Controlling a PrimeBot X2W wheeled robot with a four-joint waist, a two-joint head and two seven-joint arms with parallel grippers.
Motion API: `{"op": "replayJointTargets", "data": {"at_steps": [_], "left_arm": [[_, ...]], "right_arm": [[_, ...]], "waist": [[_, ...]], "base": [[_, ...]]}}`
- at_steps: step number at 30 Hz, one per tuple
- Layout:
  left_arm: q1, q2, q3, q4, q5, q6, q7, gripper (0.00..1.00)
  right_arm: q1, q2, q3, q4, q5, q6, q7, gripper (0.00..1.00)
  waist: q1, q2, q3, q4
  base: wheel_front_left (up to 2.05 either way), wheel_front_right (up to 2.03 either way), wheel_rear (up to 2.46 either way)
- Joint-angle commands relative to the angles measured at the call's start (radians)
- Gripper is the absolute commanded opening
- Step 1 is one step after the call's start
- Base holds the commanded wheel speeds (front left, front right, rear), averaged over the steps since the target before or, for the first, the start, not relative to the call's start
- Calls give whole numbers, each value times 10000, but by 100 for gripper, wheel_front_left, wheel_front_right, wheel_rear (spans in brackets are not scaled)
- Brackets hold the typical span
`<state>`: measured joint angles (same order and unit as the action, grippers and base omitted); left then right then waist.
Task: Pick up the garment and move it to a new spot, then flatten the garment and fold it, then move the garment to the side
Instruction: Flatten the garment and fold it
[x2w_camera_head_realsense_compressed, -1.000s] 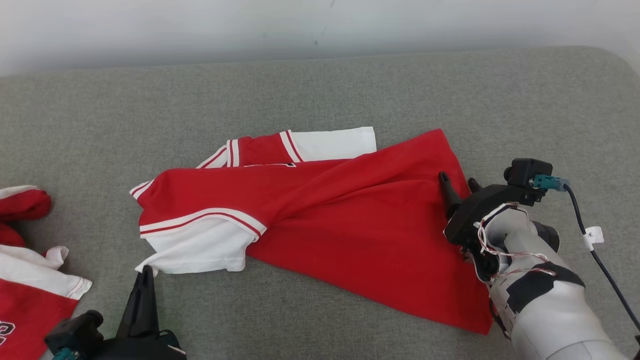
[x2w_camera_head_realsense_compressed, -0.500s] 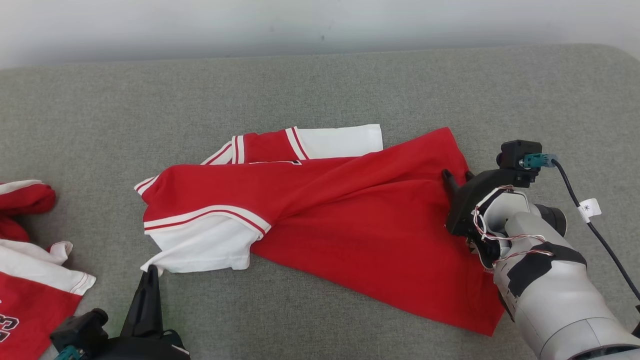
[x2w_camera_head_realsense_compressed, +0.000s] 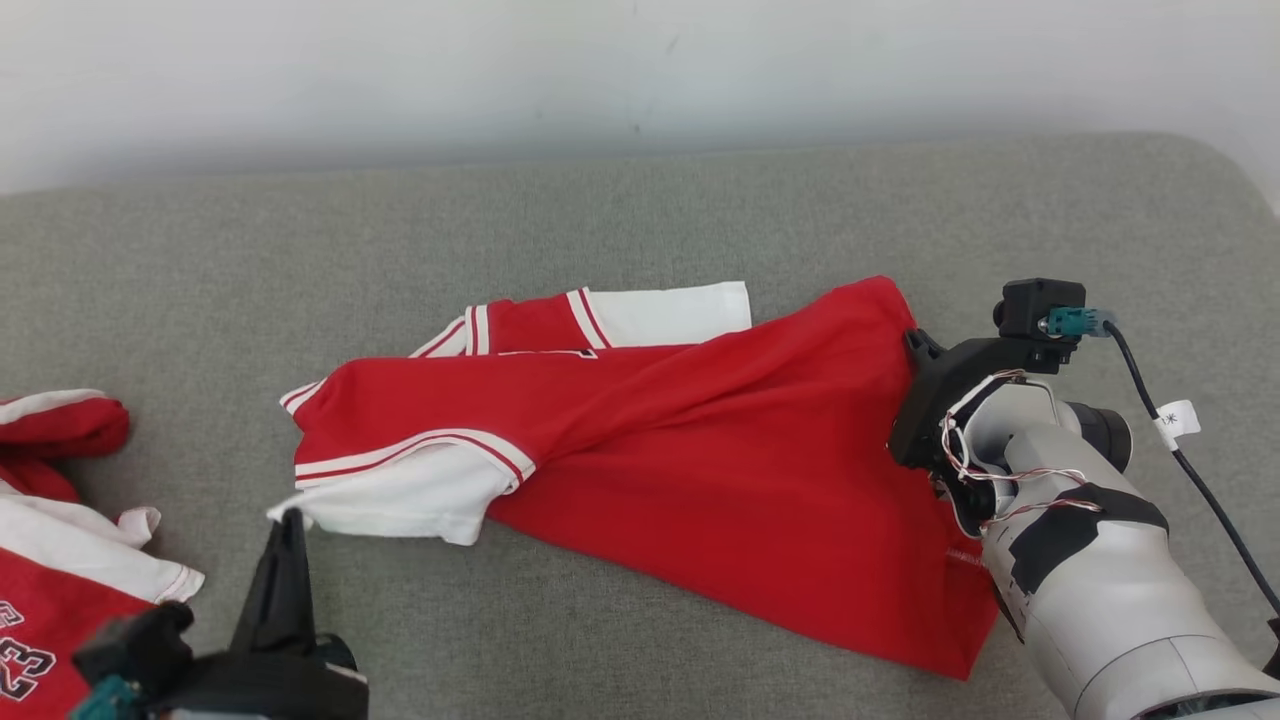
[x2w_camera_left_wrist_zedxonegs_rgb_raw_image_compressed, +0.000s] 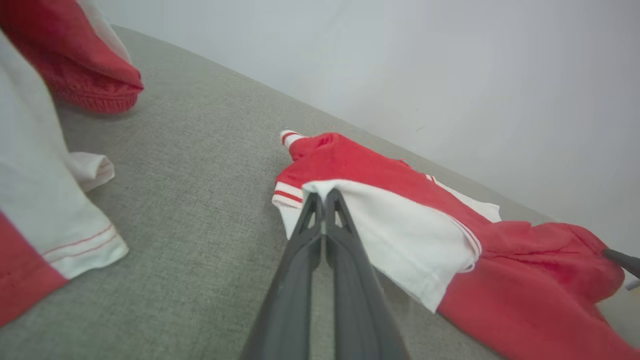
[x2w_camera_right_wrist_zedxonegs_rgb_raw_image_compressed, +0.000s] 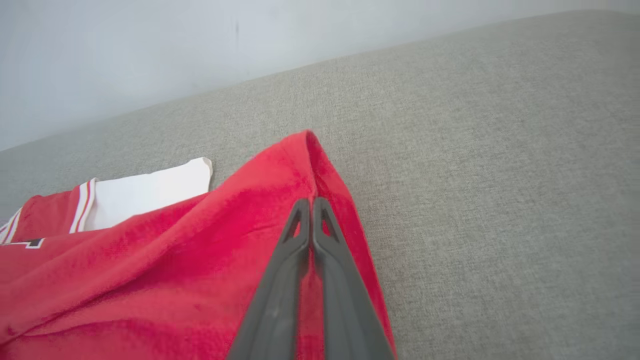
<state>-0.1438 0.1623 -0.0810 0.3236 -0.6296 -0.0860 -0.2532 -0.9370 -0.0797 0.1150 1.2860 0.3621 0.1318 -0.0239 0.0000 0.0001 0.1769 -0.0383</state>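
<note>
- We see a grey fabric-covered worktop (x2w_camera_head_realsense_compressed: 640, 220) running up to a pale wall (x2w_camera_head_realsense_compressed: 640, 70).
- The garment (x2w_camera_head_realsense_compressed: 720, 450), a red shirt with white sleeves and red-and-white striped trim, lies rumpled across the middle of the worktop. Its collar end points to our left and its hem end to our right.
- A second red-and-white garment (x2w_camera_head_realsense_compressed: 60, 540) is heaped at the worktop's left edge, apart from the first. It shows dark numerals on the red cloth.
- Our pale right forearm (x2w_camera_head_realsense_compressed: 1100, 600) comes in from the lower right, wrapped in thin wires. A dark cable with a white tag (x2w_camera_head_realsense_compressed: 1175, 422) trails off beside it.
- The right jaws are closed on a raised fold of red cloth near the hem's far corner. The two dark fingers (x2w_camera_right_wrist_zedxonegs_rgb_raw_image_compressed: 280, 280) press together there.
- The left jaws are closed on the edge of the near white sleeve. Their fingers (x2w_camera_left_wrist_zedxonegs_rgb_raw_image_compressed: 300, 260) meet at the tips, and the cloth is pulled up to them.
</note>
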Motion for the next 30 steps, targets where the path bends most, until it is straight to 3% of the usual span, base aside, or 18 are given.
{"op": "replayJointTargets", "data": {"at_steps": [1, 9, 11, 18, 30], "left_arm": [[-228, 69, 88, -173, -209, -54, 94, 0], [-1680, 388, 545, -1300, -1275, -51, 1319, 0], [-2321, 483, 589, -1650, -1606, 10, 1915, 0], [-3923, 878, 467, -2478, -2167, 179, 3463, 0], [-7222, 1412, 12, -2963, -2257, 416, 5162, 0]], "right_arm": [[108, 15, 1, -75, 127, -23, -53, 0], [493, -436, 521, -1962, 1906, -23, 788, 0], [704, -1139, 847, -3248, 2878, -23, 1375, 0], [1072, -2574, 1066, -5814, 4868, -23, 1994, 0], [353, -4338, 1360, -8219, 5286, -23, 1853, 0]], "waist": [[0, -1, -338, -31], [0, -1, -1128, -115], [0, -1, -1381, -239], [0, -1, -1807, -401], [0, -1, -2095, -445]], "base": [[0, 0, 0], [0, 0, 0], [0, 0, 0], [0, 0, 0], [0, 0, 0]]}}
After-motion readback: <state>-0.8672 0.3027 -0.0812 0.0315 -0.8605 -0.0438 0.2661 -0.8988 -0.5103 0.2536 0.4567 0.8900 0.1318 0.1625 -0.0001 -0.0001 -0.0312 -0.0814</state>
